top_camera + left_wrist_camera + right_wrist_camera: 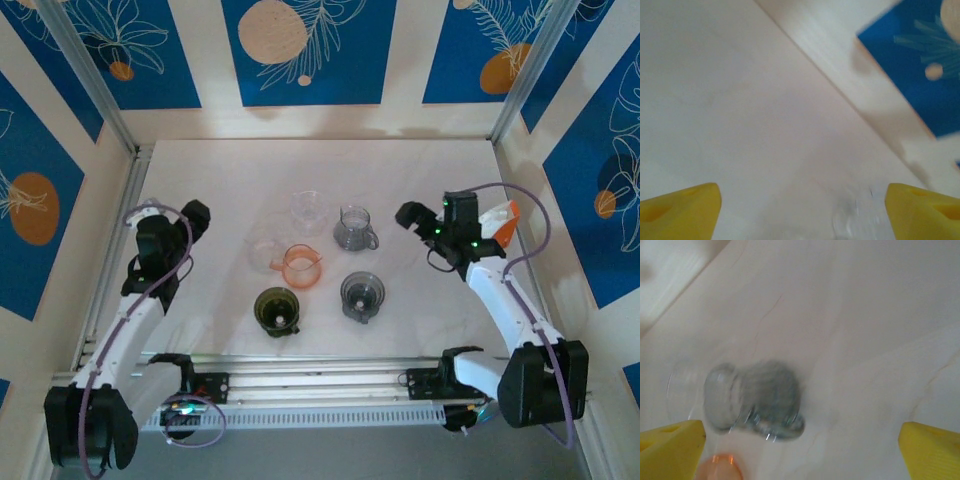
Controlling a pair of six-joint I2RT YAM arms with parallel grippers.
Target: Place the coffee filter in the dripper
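1. The left end effector [196, 212] hovers over bare tabletop [220, 170] on the left, well apart from the vessels in the middle. In its wrist view the yellow fingertips [680, 210] are cut off at the lower corners. They stand wide apart with nothing between them.
2. The right end effector [408, 215] sits just right of the grey jug [354, 228]. Its fingertips [932, 450] are also cropped by the frame, spread wide and empty.
3. The right wrist view is blurred. The grey jug is a smear, and the orange jug [300, 266] is cut off at the bottom edge.
4. From above, a dark green dripper [277, 310] and a dark grey dripper [362, 296] stand nearest the arms. Two clear vessels [308, 210] are faint against the white surface, and I cannot tell their kind.
5. A white and orange item [504, 222] lies at the right edge, partly hidden behind the right arm. I cannot tell whether it is the coffee filter.
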